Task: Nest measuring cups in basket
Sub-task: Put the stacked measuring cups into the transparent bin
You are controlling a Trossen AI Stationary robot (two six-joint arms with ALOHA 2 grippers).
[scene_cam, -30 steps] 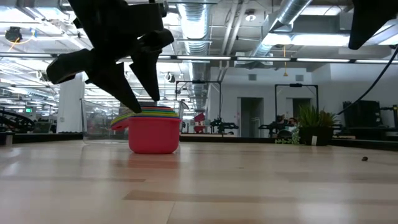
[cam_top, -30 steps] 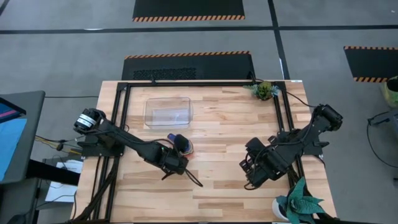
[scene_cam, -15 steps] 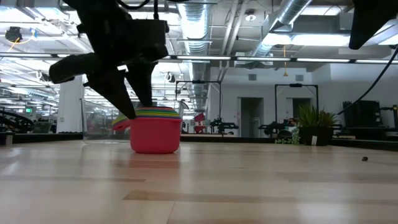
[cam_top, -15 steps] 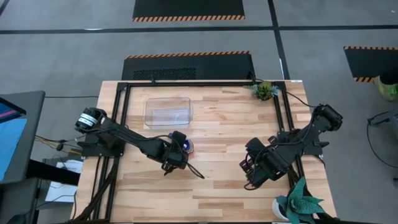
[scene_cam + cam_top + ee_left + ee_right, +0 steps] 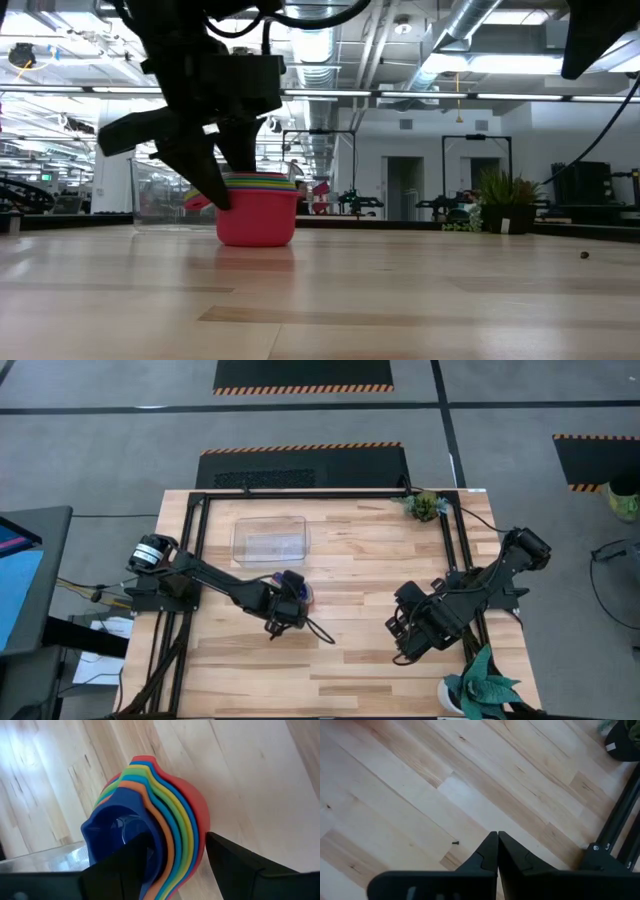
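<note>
While straddling the rim of the nested measuring cups (image 5: 150,820) with spread fingers, left gripper (image 5: 175,855) risks tipping or spilling the stack (image 5: 256,208). Could also shove it away from the basket (image 5: 270,540) if closed off-centre. Right gripper (image 5: 497,851) parked, fingers pressed together.

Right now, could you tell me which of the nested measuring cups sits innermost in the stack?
The dark blue cup: it sits inside the orange cup, with all the other rims ringing it out to the red cup. The left gripper straddles the stack's rims.

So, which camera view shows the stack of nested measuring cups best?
The left wrist view shows the stack of nested measuring cups best: every coloured rim is visible between the left gripper's open fingers. The low view shows only the red outer cup and rim edges. The high view mostly hides it under the gripper. The right wrist view misses it.
</note>
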